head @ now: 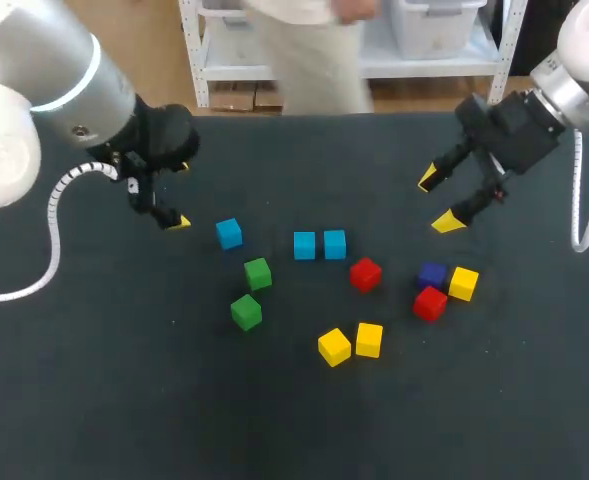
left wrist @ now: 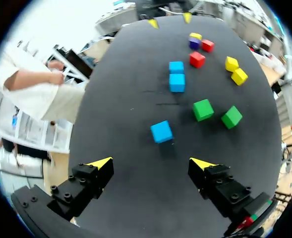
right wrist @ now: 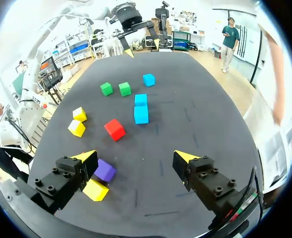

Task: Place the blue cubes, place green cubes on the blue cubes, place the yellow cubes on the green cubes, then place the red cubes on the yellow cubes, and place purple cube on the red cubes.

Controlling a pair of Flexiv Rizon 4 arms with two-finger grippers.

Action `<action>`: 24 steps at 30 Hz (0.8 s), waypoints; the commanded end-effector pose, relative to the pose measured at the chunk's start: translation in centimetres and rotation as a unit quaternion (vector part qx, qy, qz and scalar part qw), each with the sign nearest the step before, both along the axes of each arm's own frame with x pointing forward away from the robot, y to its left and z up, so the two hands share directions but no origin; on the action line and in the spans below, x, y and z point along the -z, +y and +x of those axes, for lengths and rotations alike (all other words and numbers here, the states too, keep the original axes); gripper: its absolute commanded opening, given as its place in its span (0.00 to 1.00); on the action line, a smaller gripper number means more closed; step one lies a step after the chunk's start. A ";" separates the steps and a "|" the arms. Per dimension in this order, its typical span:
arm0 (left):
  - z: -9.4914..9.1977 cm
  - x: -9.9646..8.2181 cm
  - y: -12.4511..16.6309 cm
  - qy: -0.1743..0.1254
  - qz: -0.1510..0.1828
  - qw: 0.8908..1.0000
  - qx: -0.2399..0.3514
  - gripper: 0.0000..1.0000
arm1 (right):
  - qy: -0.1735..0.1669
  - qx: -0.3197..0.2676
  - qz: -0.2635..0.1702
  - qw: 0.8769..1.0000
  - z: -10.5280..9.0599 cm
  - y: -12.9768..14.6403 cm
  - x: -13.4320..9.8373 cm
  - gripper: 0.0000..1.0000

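The left tool (left wrist: 150, 162) is seen nearest, its yellow-tipped fingers spread wide apart over the dark desk (left wrist: 136, 203), with a lone blue cube (left wrist: 161, 132) just ahead of it, untouched. A blue pair (head: 305, 245), two blue cubes set side by side with a small gap between them, is found at the middle of the desk and is taken as the landmark. The lone blue cube is placed left of the blue pair, apart from it. A green cube (head: 258, 273) is set left of the pair and nearer the robot, and a second green cube (head: 246, 311) nearer again. A red cube (head: 365, 274) is set just right of the pair. Farther right, a purple cube (head: 432, 274), a second red cube (head: 430, 302) and a yellow cube (head: 463, 283) are huddled together. Another yellow cube (head: 334, 347) and a last yellow cube (head: 369, 339) are laid side by side on the robot's side of the pair. The right tool (head: 438, 200) is held right of the pair and farther from the robot, its fingers likewise apart, clamped on nothing. Every cube is rested directly on the desk
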State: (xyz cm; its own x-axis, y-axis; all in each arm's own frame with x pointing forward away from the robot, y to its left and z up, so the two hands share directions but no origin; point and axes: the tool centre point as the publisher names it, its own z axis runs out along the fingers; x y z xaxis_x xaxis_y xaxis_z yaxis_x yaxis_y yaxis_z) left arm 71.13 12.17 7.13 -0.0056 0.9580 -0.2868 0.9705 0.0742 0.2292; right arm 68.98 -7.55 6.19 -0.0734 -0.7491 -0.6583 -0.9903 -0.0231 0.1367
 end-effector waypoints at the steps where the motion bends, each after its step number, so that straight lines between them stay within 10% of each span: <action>1: 0.8 0.7 -0.7 0.031 -0.020 0.999 -0.025 1.00 | 0.000 -0.001 0.001 1.000 0.1 0.0 0.0 1.00; 11: -0.5 0.7 -2.2 0.068 -0.070 0.985 -0.144 1.00 | 0.000 -0.001 0.001 1.000 0.1 0.0 0.0 1.00; 24: -1.6 2.6 -4.1 0.094 -0.072 0.981 -0.152 1.00 | 0.000 -0.001 0.001 1.000 0.1 0.0 0.0 1.00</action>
State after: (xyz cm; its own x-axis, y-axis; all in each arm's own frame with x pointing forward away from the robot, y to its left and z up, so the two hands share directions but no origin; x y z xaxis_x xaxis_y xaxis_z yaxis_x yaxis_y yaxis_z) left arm 69.06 8.38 5.10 -0.3495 0.8530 -0.3876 0.9224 0.3858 0.0172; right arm 68.99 -7.55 6.18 -0.0734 -0.7490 -0.6584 -0.9903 -0.0231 0.1368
